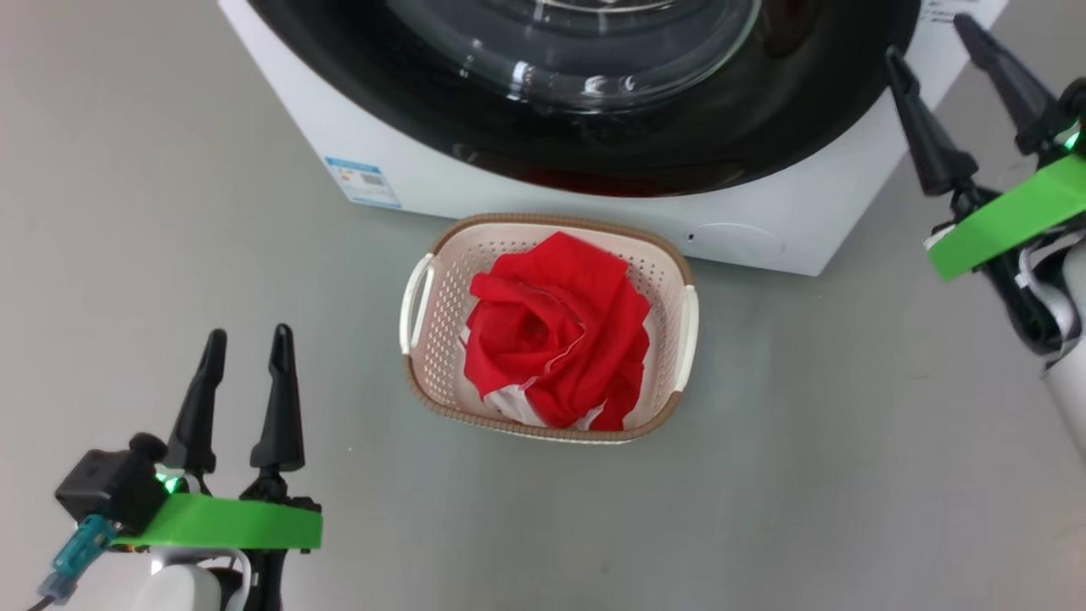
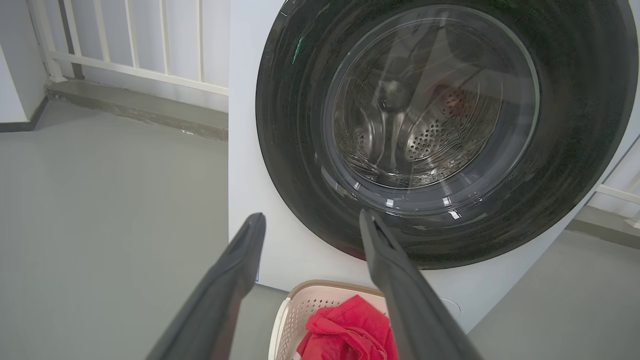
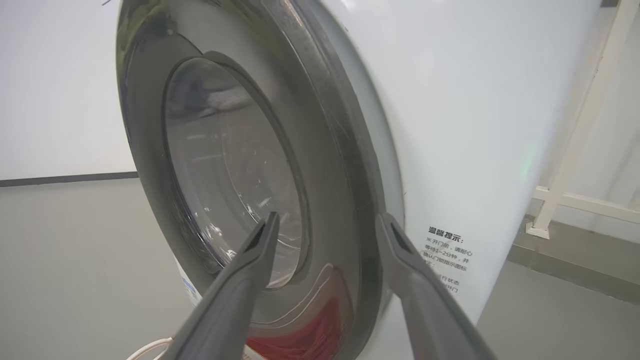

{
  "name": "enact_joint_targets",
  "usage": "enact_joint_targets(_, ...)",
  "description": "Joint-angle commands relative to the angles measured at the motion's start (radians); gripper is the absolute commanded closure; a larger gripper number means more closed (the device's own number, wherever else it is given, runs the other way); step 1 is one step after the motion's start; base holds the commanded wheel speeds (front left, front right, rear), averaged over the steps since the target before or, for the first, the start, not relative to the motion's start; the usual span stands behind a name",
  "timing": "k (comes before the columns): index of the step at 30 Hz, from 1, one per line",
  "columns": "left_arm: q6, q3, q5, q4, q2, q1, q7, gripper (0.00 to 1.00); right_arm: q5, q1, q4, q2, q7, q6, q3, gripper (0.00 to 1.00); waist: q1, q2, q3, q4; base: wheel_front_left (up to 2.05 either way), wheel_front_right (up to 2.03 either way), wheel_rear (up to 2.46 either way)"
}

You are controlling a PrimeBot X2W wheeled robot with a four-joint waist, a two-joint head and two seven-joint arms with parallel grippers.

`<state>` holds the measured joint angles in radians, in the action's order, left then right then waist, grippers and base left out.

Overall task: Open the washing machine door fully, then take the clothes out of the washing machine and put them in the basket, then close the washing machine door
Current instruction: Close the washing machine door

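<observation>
Your left tool (image 1: 249,333) hangs nearest you over the grey floor (image 1: 170,212), its two dark fingers apart and gripping nothing. Just beyond it, the cream basket (image 1: 441,339) sits on the floor with the red clothes (image 1: 556,331) heaped inside, white panels showing at their near edge. Close behind the basket stands the white washing machine (image 1: 424,161), a blue label sticker (image 1: 363,182) on its front. The washing machine door (image 1: 814,110) lies flat against that front, closed. Your right tool (image 1: 929,38) is raised near the door's right edge, fingers spread wide and empty.
</observation>
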<state>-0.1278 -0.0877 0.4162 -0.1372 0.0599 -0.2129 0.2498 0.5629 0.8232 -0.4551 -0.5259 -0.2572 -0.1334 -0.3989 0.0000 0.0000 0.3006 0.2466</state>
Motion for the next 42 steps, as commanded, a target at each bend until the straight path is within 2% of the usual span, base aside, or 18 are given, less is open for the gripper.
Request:
enact_joint_targets(1,-0.003,0.039,-0.009,0.015,0.031,-0.001,0.012,0.00,-0.008,-0.049,0.037,0.012,-0.005,0.003,0.002,0.00,0.0000,0.0000,-0.026,-0.027,0.00,0.00,0.00)
enact_joint_targets(21,-0.003,0.055,-0.011,-0.018,0.064,0.031,0.012,0.00,-0.039,-0.321,0.164,0.107,-0.005,0.003,0.078,0.00,0.0000,0.0000,-0.155,-0.178,0.00,0.00,0.00)
enact_joint_targets(42,-0.002,0.036,0.010,-0.025,0.093,0.089,0.012,0.00,-0.085,-0.596,0.261,0.191,-0.005,0.003,0.226,0.00,0.0000,0.0000,-0.232,-0.255,0.00,0.00,0.00)
